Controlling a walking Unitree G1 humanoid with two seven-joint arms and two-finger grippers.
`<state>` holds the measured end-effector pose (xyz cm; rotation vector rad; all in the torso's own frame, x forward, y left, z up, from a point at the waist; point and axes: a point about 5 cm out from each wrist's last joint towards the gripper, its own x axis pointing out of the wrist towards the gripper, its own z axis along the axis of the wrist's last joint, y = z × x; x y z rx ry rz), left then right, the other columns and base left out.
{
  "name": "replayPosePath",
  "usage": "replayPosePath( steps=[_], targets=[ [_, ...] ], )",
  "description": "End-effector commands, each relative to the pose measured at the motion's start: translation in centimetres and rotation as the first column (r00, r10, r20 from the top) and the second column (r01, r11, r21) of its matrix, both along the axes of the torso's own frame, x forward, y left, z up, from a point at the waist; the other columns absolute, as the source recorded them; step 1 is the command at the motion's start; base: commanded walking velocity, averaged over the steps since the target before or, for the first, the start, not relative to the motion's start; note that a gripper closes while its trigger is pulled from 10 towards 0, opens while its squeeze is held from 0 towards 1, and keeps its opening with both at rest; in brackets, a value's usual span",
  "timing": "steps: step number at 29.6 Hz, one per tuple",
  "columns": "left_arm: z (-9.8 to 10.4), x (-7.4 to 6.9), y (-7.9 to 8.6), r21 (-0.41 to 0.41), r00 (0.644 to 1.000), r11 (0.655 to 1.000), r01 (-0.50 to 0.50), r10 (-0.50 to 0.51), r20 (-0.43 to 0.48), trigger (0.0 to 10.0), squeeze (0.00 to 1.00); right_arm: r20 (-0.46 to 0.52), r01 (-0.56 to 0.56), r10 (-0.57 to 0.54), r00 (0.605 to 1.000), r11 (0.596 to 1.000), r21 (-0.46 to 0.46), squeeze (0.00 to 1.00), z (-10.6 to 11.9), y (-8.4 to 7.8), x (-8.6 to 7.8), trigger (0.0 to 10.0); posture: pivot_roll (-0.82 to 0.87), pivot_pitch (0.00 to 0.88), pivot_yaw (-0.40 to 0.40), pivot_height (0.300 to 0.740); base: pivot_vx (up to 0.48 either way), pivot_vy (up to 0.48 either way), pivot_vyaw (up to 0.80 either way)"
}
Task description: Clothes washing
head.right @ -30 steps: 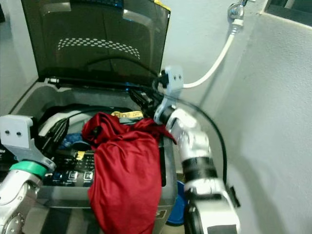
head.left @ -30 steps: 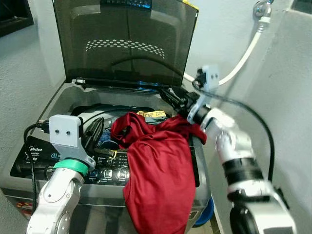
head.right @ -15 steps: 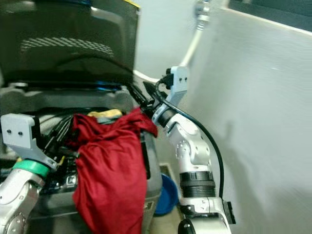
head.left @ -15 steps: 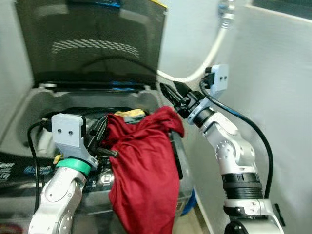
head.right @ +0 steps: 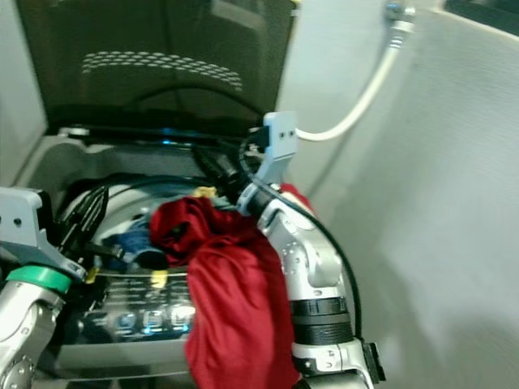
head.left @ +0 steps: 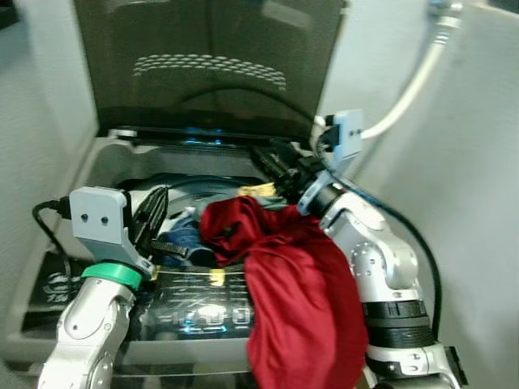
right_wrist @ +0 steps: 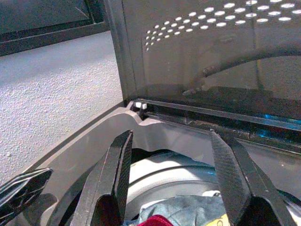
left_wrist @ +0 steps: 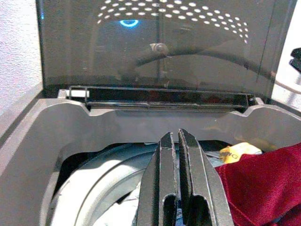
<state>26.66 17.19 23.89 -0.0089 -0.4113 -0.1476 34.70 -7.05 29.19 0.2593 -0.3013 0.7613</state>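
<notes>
Right end effector (head.left: 272,162) reaches over the open washing machine (head.left: 105,158) at frame centre, its fingers (right_wrist: 117,165) spread apart with nothing between them. Left end effector (head.left: 154,215), at lower left, has its fingers pressed together above the drum. A red garment (head.left: 300,292) drapes from the drum over the machine's front edge, lower centre.

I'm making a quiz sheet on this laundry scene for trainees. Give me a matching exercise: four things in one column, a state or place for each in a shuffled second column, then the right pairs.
Column A
1. red garment
2. washer lid
3. left gripper
4. right gripper

Column B
a. fingers spread apart
b. raised upright
c. draped over the washer's front edge
d. fingers pressed together

Pairs: 1-c, 2-b, 3-d, 4-a
</notes>
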Motion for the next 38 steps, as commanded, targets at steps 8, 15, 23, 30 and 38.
replayPosePath(
  steps=[8,15,23,30,38],
  targets=[
    [-0.6,-0.3,-0.4,0.034,1.0,0.999,0.001,-0.001,-0.024,10.0,0.0,-0.009,-0.008,0.008,1.0,0.999,-0.048,0.0,-0.4,-1.1,0.2,10.0,0.04,0.043,-0.058,0.74,0.0,0.0,0.0],
    [-1.1,-1.3,0.0,0.087,0.999,0.996,0.036,-0.034,-0.034,10.0,0.0,-0.127,-0.369,0.348,0.929,0.852,-0.371,0.88,0.0,-5.4,-2.3,10.0,0.05,0.038,-0.063,0.74,0.0,0.0,0.0],
    [-1.1,-3.0,1.6,0.217,0.995,0.971,0.098,-0.091,-0.043,10.0,0.0,-0.238,-0.385,0.309,0.921,0.815,-0.433,1.0,-0.5,-9.0,-3.6,10.0,0.04,0.04,-0.054,0.74,0.0,0.0,0.0],
    [-1.4,-3.4,2.6,0.26,0.99,0.957,0.129,-0.11,-0.084,10.0,0.0,-0.402,-0.476,0.28,0.872,0.676,-0.562,1.0,-4.3,-9.3,-4.7,10.0,0.04,0.032,-0.043,0.74,0.0,0.0,0.0],
    [-1.0,-3.7,2.7,0.232,0.991,0.964,0.129,-0.117,-0.066,10.0,0.0,-0.406,-0.457,0.24,0.882,0.649,-0.609,1.0,-7.5,-7.6,-4.2,10.0,0.05,0.026,-0.044,0.74,0.0,0.0,0.0]
  ],
)
